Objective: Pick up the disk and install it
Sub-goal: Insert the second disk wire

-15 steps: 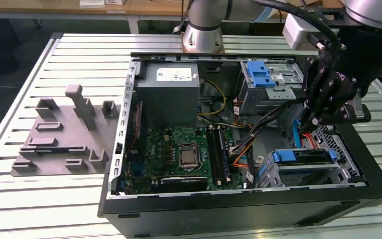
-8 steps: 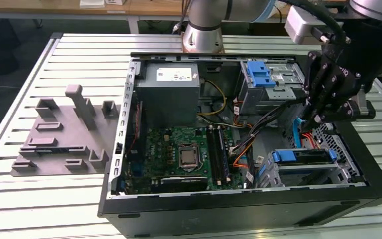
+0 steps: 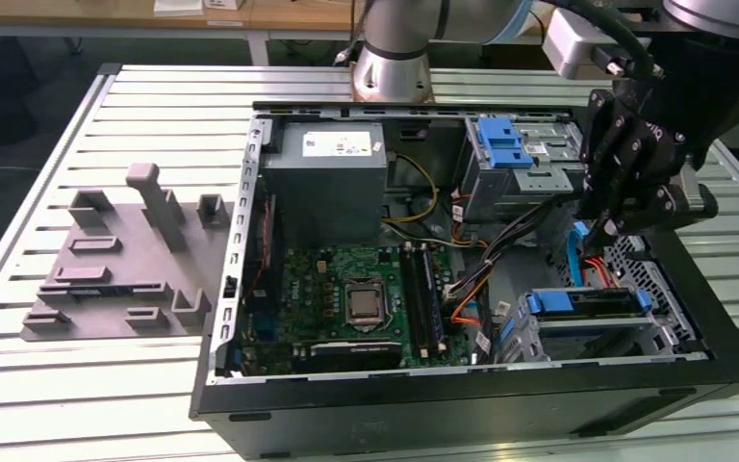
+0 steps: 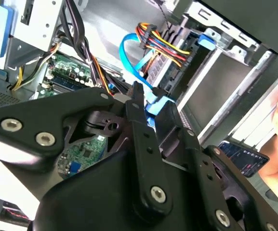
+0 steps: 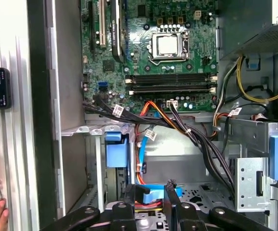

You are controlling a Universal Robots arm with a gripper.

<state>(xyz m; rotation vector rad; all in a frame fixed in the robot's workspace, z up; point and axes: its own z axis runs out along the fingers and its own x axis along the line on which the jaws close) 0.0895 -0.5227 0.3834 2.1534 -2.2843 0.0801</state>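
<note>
**While the disk sits in its bay, the claw hangs empty above a blue plug**

Starting at the exterior view's left, a grey moulded fixture (image 3: pixel 113 279) lies on the slatted desk (image 3: pixel 36 385), just beside the open computer case (image 3: pixel 472 414). Inside the case, the grey power supply (image 3: pixel 331 183) stands at the far side, with the green motherboard (image 3: pixel 344 308) nearer the camera. Further right is a metal drive cage (image 3: pixel 523 159) with a blue latch on top.

The disk (image 3: pixel 588 306) stands on edge in the lower bay at the case's right end, its blue carrier frame showing at the near edge. It looks seated rather than loose. A blue ribbon cable (image 3: pixel 580 255) rises from it toward the claw (image 3: pixel 607 226), which hangs just above that bay.

In the first wrist view, the claw (image 5: pixel 151 204) is open and empty, with a blue plug (image 5: pixel 153 195) beyond its fingers.

As a judgement, the disk is stiff, fairly dense and metal-skinned, so its flat faces would be slippery. It is also sensitive to knocks. The plastic carrier frame along its long edges offers the safer hold, well away from the connector end. The plug is small and light, and its cable is springy, so it may tug sideways.
</note>
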